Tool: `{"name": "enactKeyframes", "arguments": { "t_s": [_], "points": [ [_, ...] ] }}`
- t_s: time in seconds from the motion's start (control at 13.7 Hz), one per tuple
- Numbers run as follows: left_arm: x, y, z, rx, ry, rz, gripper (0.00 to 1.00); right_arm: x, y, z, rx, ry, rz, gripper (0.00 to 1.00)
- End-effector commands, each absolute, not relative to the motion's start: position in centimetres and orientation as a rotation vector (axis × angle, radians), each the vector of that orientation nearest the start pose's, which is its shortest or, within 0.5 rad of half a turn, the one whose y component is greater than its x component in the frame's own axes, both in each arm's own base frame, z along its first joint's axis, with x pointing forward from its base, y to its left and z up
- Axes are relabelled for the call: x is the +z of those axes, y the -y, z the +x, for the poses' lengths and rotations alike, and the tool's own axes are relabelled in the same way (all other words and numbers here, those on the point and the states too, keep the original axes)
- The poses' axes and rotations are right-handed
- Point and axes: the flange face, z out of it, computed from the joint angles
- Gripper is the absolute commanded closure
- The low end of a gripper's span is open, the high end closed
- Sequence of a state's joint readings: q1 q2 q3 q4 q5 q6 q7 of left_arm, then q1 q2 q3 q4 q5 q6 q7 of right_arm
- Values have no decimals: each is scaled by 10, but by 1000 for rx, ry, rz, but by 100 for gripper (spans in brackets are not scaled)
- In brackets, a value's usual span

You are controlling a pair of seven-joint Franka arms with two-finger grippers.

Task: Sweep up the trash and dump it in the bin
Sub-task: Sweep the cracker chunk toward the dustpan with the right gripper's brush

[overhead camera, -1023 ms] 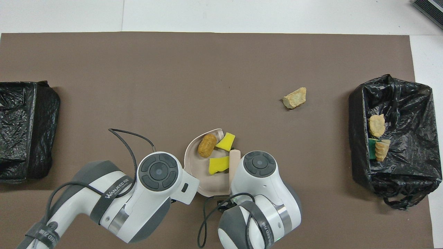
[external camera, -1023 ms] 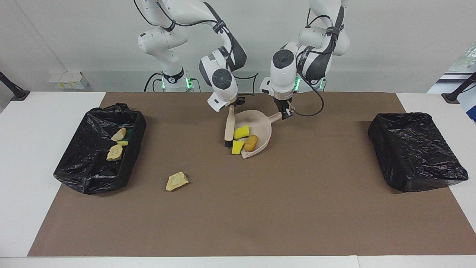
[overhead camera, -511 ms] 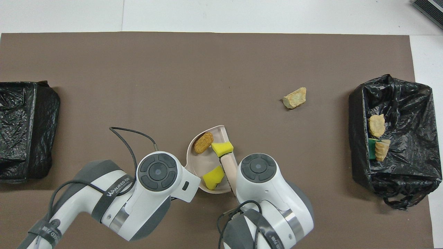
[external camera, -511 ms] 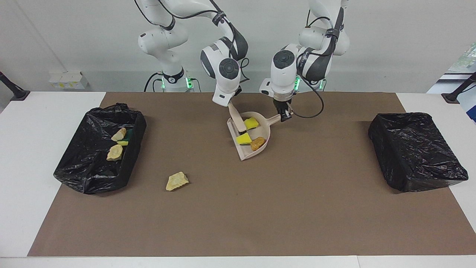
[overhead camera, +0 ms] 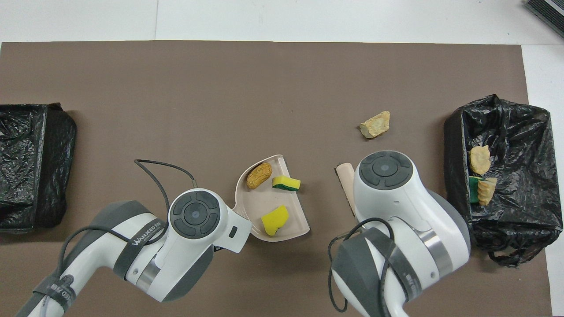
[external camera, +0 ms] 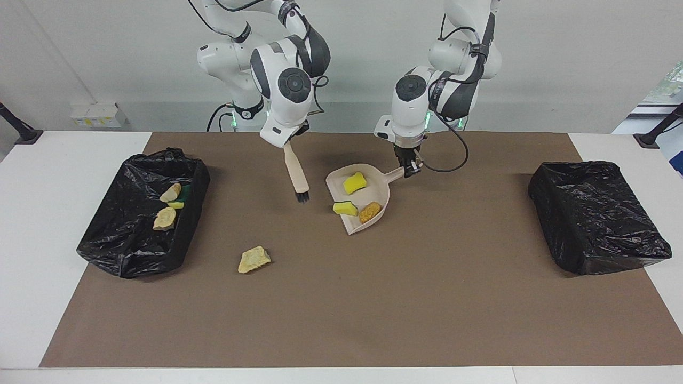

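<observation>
Trash: three scraps (external camera: pixel 355 200) sit in the dustpan (external camera: pixel 378 188), one lump (external camera: pixel 254 260) lies loose between dustpan and the bin (external camera: pixel 184 226) holding three more. Left gripper (external camera: pixel 408 168) clamps the dustpan handle; right gripper (external camera: pixel 291 143) grips the brush (external camera: pixel 298 176), raised beside the dustpan. Keep the dustpan level, I'd say. Other bin (external camera: pixel 597 218) looks empty.

White wall (external camera: pixel 560 64) above white table (external camera: pixel 32 224), brown mat (external camera: pixel 373 298).
</observation>
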State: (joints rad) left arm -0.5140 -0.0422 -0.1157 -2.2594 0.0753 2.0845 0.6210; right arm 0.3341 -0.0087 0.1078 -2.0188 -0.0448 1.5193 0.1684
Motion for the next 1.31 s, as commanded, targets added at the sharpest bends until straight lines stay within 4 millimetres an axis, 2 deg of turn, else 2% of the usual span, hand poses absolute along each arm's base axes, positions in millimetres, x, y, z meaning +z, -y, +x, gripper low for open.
{"name": "enactKeyframes", "arguments": {
  "t_s": [0.0, 0.07, 0.22, 0.51, 0.73, 0.95, 1.1, 1.24],
  "points": [
    [369, 286, 405, 186, -1845, -2436, 100, 436, -182, 495, 733, 415, -3300, 100],
    [369, 286, 406, 186, -1843, -2438, 100, 433, -166, 509, 727, 381, -3335, 100],
    [369, 285, 406, 186, -1841, -2439, 100, 414, -151, 533, 728, 356, -3458, 100],
    [365, 280, 413, 191, -1807, -2467, 100, 384, -151, 593, 656, 277, -3608, 100],
    [366, 280, 413, 192, -1738, -2511, 100, 355, -150, 624, 604, 204, -3663, 100],
    [365, 280, 410, 214, -1706, -2528, 100, 337, -162, 620, 581, 203, -3664, 100],
    [365, 280, 410, 218, -1707, -2527, 100, 322, -163, 610, 619, 238, -3590, 100],
    [366, 280, 410, 219, -1711, -2524, 100, 321, -179, 596, 684, 361, -3507, 100]
  ]
}}
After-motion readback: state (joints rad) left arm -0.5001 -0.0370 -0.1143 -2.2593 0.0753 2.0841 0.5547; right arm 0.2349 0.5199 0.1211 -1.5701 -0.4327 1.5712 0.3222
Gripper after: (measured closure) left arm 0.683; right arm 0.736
